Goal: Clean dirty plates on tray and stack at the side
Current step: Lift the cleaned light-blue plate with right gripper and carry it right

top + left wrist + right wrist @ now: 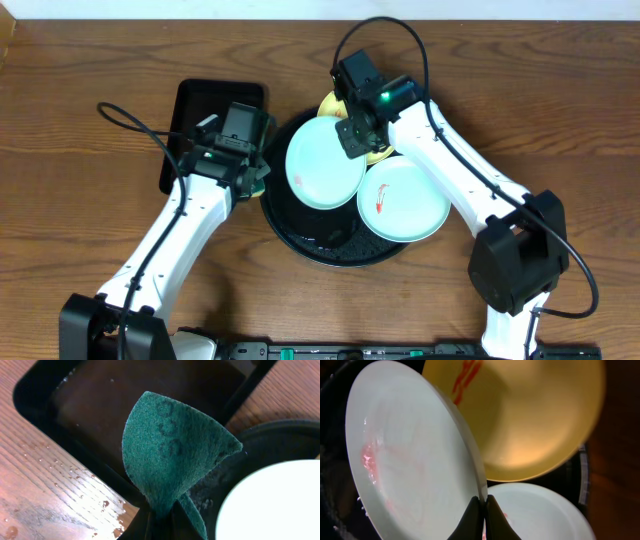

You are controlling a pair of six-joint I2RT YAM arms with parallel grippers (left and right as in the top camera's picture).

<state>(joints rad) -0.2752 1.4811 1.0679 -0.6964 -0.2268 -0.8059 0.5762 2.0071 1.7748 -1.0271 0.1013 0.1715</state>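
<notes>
The right claw [482, 510] is closed narrow on the rim of a pale blue plate [415, 460]. This plate stands tilted up on its edge over the round black tray [300, 232]. A faint pink-red smear shows on its face in the wrist view, but from above it is barely seen.

Behind it lies the yellow plate [530, 415] with a red-orange streak near its top edge. From overhead only thin slivers of it are visible, because the claw and the tilted plate cover the rest.

A second pale plate [403, 200] lies flat on the right side of the tray and has a small red mark. In the right wrist view the bottom of the picture cuts it off.

The left claw [160, 521] pinches a green sponge [170, 455], which is folded and stands upward at the left rim of the round tray, beside the rectangular black tray [125, 395]. The fingers are mostly out of the picture — only their dark ends show. Whether the sponge touches the tray I cannot tell. Water drops [102, 505] lie on the wooden table [100, 60].
</notes>
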